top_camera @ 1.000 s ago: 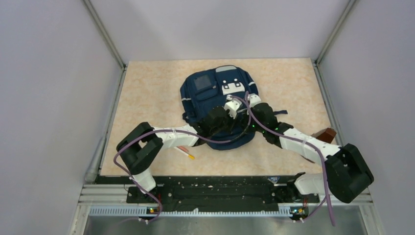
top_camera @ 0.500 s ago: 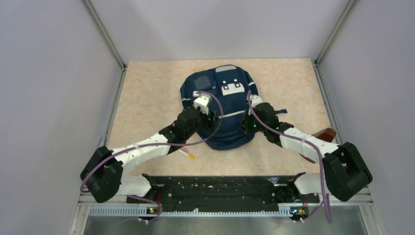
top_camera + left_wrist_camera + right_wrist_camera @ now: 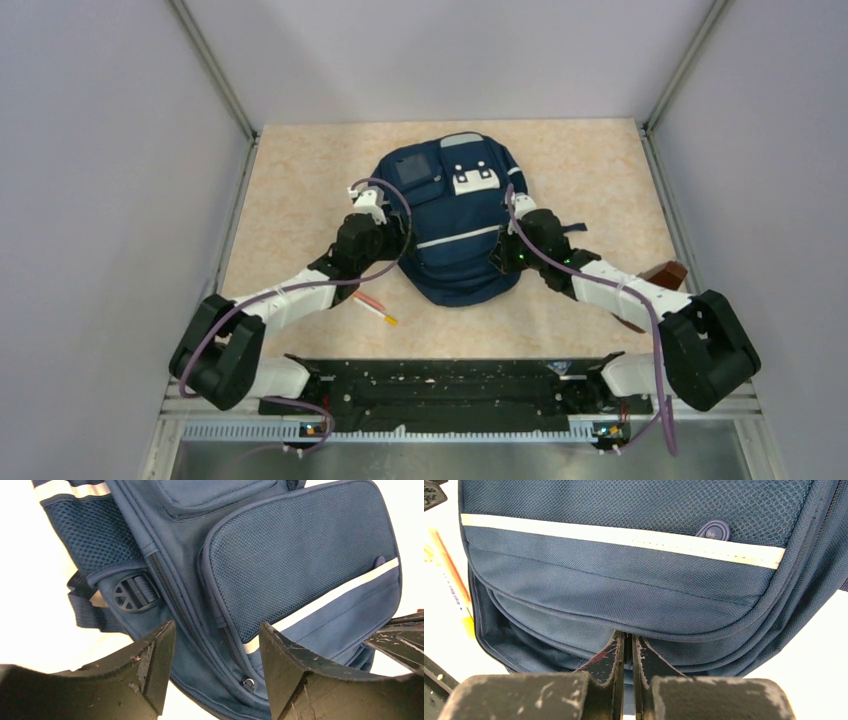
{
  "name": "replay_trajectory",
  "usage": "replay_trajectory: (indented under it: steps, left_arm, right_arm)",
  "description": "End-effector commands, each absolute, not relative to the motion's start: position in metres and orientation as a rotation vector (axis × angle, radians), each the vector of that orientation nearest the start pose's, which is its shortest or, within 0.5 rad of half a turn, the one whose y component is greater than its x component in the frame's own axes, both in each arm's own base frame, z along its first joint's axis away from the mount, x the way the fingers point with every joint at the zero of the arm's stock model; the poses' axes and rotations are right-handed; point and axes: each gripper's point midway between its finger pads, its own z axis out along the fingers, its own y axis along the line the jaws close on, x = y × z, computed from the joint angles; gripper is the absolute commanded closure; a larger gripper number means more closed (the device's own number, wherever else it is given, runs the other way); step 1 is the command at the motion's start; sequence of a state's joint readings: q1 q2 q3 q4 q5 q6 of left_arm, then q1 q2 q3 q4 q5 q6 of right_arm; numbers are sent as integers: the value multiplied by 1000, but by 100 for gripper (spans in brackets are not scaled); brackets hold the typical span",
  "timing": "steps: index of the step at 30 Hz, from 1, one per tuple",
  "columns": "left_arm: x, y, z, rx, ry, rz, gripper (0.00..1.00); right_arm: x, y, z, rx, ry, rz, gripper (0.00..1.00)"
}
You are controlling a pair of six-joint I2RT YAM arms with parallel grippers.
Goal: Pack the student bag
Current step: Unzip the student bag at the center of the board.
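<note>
a: why was the right gripper [image 3: 628, 639] parked there?

b: its fingers were pressed together at the zip seam on the student bag's [image 3: 450, 225] 4 o'clock edge, i'd guess to work the zip. couldn't tell if it had the pull. the left gripper [image 3: 215, 630] was spread wide over the 9 o'clock side holding nothing, probably ready to steady the bag. a pencil [image 3: 375, 308] lay loose at 7 o'clock.

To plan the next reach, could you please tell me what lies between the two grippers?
In the top external view, only the student bag lies between the left gripper and right gripper, its pale stripe running across the gap.
</note>
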State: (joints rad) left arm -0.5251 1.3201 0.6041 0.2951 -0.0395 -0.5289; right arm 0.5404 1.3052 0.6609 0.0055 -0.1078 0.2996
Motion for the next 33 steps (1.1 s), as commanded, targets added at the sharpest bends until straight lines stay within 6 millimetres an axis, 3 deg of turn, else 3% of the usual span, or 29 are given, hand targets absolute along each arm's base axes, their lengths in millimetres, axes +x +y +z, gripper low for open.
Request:
replay_trajectory:
  steps: [1,7,15,19,21,26,33]
  left_arm:
    - [347,-229,143,-35,1956,-770,34]
    - [357,-232,131,-59,1970,-805,38]
    - [357,-251,129,33,1986,-884,72]
    - [353,-256,129,36,1997,-931,94]
    - [351,-261,132,32,1986,-972,100]
    - [350,-265,132,-17,1974,-1030,100]
    - [350,-264,134,-60,1955,-1054,100]
  right_arm:
    - [291,208,84,-313,2249,580,100]
    - [288,206,82,-302,2255,582,100]
    - [286,202,80,-297,2261,565,100]
    - [281,205,85,-289,2252,601,100]
    - [279,210,89,-280,2232,622,100]
    - [272,236,91,-317,2207,648,100]
    - [259,310,94,-433,2174,760,100]
